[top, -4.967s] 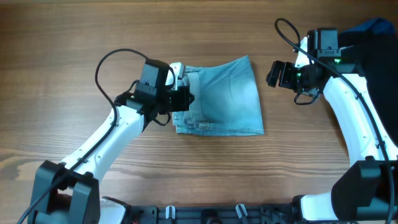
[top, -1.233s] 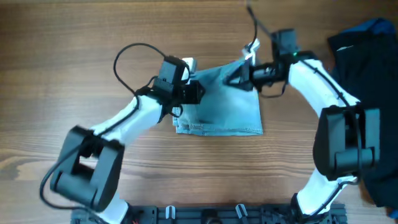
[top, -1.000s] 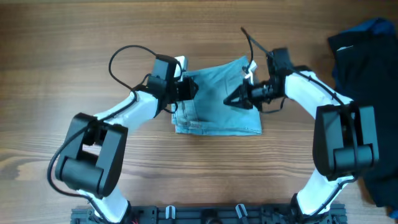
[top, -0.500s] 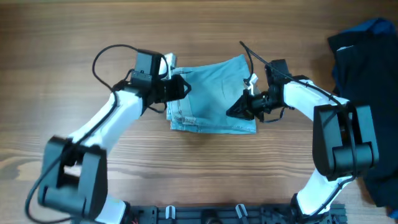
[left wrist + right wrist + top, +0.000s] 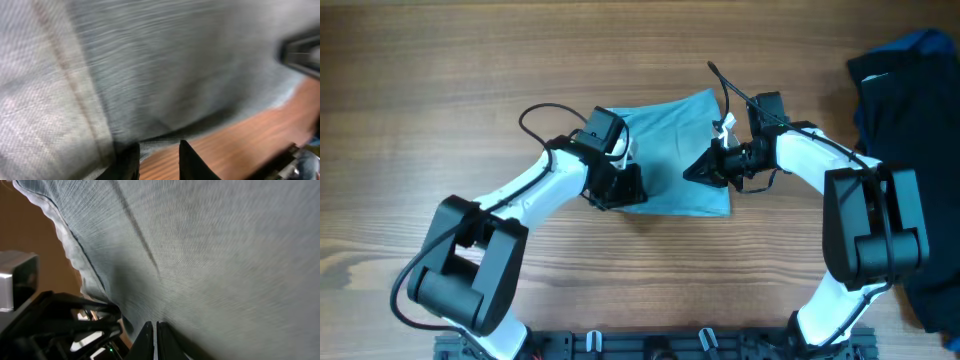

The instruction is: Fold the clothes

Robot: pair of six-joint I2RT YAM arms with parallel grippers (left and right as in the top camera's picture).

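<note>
Left hand (image 5: 623, 186) now over near-left corner of clothes (image 5: 670, 135)

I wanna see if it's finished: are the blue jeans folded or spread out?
Folded: the jeans lie as one small doubled-over square, with no legs sticking out.

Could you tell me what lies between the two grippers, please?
Only the denim garment, spanning from the left gripper to the right gripper, seen in the overhead view.
</note>
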